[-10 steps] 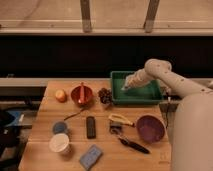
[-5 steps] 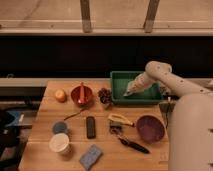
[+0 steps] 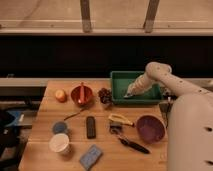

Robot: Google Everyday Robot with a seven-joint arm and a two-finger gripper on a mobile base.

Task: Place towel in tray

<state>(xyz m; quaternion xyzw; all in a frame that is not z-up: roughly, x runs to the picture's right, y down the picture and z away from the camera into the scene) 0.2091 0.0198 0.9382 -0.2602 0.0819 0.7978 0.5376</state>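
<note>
Reaching down into the green tray (image 3: pixel 117 85), the end effector (image 3: pixel 129 94) sits low at the tray's near middle, close to its floor. Whether its fingers are spread or pinched together cannot be told from this view. The towel is not clearly visible; a pale patch under the end effector may be it, lying inside the tray, though that is hard to confirm. If so, the placing is nearly finished, and what remains is judged to be letting go fully and lifting the arm clear.

On the wooden tabletop (image 3: pixel 102 145) left of the tray stand a red bowl (image 3: pixel 81 94) and an orange (image 3: pixel 60 95). Nearer are a purple bowl (image 3: pixel 150 128), a banana (image 3: pixel 120 119), a dark remote-like bar (image 3: pixel 90 126), a white cup (image 3: pixel 59 143), a round blue-grey disc (image 3: pixel 60 127) and a flat blue sponge (image 3: pixel 91 156). Behind the tabletop runs a dark wall under a bright window band.
</note>
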